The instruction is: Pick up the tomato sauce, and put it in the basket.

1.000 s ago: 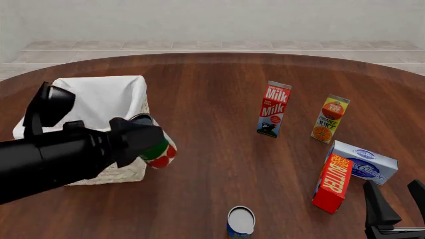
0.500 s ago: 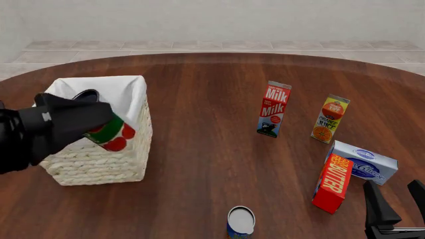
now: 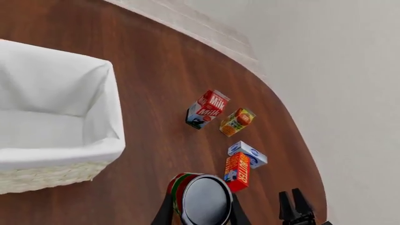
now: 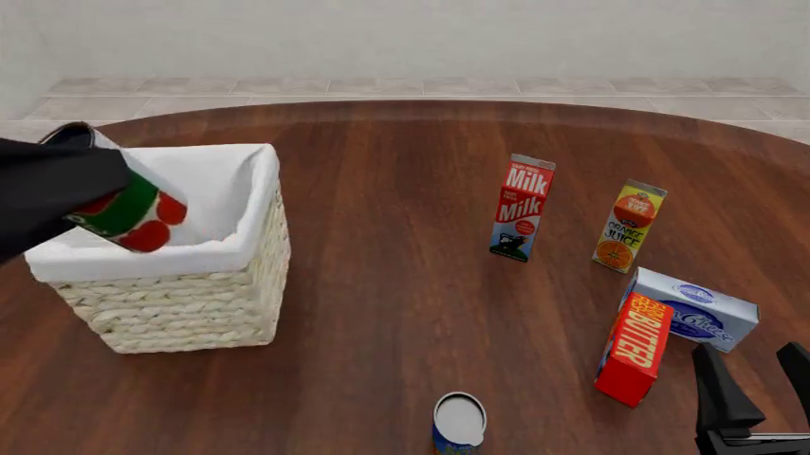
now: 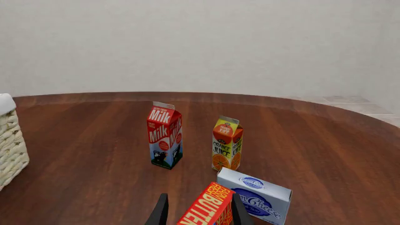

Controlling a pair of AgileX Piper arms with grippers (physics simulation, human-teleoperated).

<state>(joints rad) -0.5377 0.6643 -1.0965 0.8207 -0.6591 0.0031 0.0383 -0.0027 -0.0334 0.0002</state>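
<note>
Left end effector (image 3: 201,216) mostly off-frame; blue-labelled can (image 4: 458,427) cut by the edge.

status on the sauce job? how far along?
Pickup done: left gripper holds the tomato sauce off the table. In hand: the can hangs tilted in front of the basket, not yet over it. Left: release it inside. Right gripper idles near the butter box.

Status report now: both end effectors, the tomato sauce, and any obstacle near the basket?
Left end effector shut on tomato sauce, held just short of the basket. Right end effector open, idle. Nothing blocking the basket.
</note>
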